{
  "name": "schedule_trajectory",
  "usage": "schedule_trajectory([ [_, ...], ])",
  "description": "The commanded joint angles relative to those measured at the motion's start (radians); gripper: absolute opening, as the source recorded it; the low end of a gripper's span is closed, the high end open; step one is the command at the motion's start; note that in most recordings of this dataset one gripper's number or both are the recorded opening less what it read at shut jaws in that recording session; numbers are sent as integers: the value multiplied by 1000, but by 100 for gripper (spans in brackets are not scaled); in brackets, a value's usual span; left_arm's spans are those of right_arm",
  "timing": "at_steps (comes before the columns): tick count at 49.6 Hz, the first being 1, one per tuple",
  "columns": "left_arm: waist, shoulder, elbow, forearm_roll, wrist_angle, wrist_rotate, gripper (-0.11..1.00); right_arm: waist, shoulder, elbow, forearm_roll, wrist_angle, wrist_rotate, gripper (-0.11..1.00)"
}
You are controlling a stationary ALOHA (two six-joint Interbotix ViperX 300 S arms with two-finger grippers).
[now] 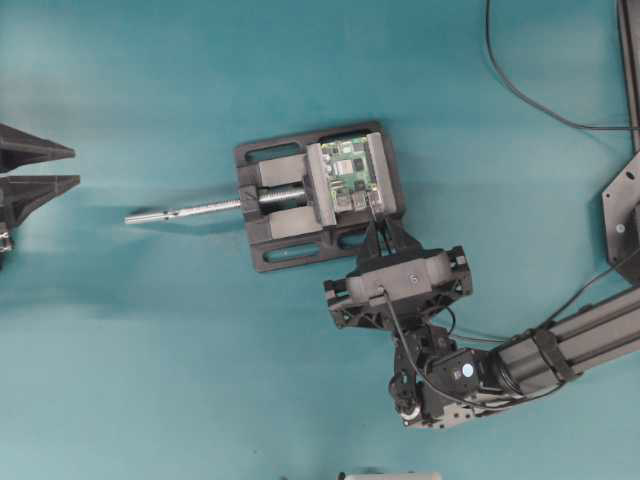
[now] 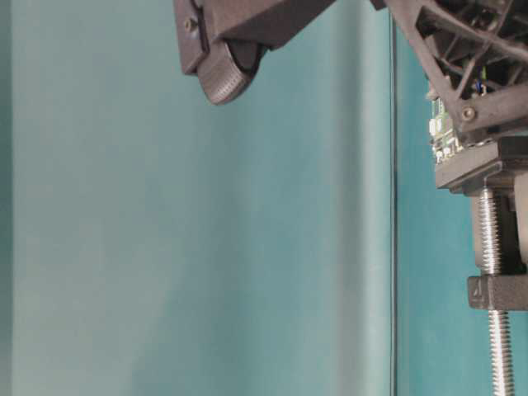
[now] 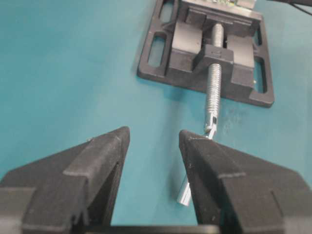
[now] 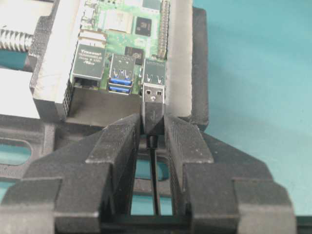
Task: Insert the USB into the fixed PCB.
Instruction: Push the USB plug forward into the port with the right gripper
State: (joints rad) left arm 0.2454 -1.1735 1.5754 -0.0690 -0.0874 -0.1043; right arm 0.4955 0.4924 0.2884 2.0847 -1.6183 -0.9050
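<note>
The green PCB (image 1: 350,168) is clamped in a black vise (image 1: 290,243) at mid-table; it also shows in the right wrist view (image 4: 127,29). My right gripper (image 1: 377,226) is shut on the black USB plug (image 4: 153,113), and its thin cable (image 4: 155,180) runs back between the fingers. The plug's metal tip (image 4: 154,92) sits at the mouth of the rightmost silver port (image 4: 155,72), in line with it. My left gripper (image 1: 72,166) is open and empty at the far left, also seen in the left wrist view (image 3: 153,136).
The vise's silver screw rod (image 1: 185,211) sticks out to the left toward my left gripper; in the left wrist view the rod (image 3: 213,90) points at the gripper. A thicker black cable (image 1: 520,92) lies at the back right. Two blue USB ports (image 4: 121,78) sit left of the plug.
</note>
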Motion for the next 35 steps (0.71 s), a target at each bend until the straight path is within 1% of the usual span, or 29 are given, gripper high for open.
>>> schedule_trajectory([
  [1,3,12,-11,5,-8,-11,62,-17,-34,-21,-8,-9,2,19],
  [18,3,12,-11,3,-8,-11,62,-35,-23,-52,-8,-26,-2,19],
  [35,5,12,-11,3,-8,-11,62,-31,-23,-32,-8,-29,-2,19],
])
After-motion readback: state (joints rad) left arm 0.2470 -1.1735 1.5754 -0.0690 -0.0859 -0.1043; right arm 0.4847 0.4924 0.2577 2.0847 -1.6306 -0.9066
